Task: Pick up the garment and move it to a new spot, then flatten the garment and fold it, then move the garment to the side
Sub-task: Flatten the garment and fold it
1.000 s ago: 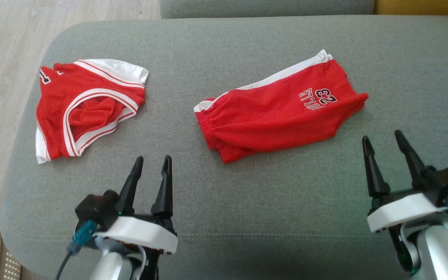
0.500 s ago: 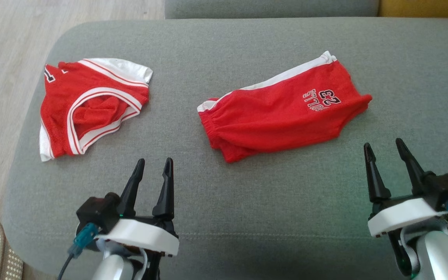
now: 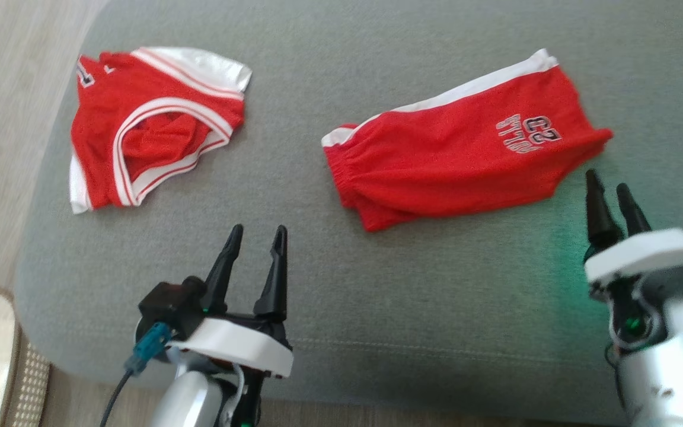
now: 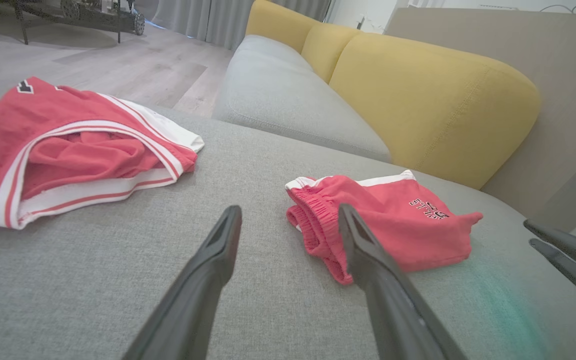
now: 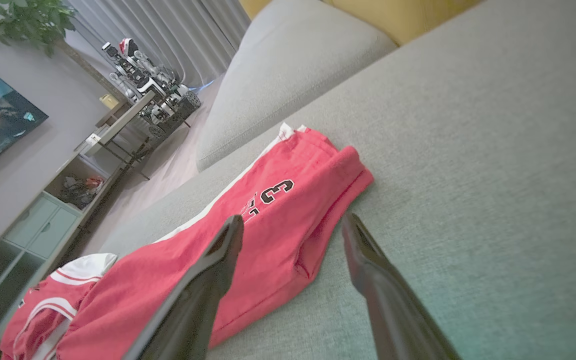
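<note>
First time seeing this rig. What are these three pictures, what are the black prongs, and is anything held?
This is a wheeled robot with two arms; the black prongs are its gripper fingers. The downward picture is from its head camera: left gripper at lower left, right gripper at right. The other two are from wrist cameras, each looking along its own gripper's fingers. On the grey cushion lie red shorts with a white stripe and a crumpled red jersey. Both grippers are open, holding nothing.
</note>
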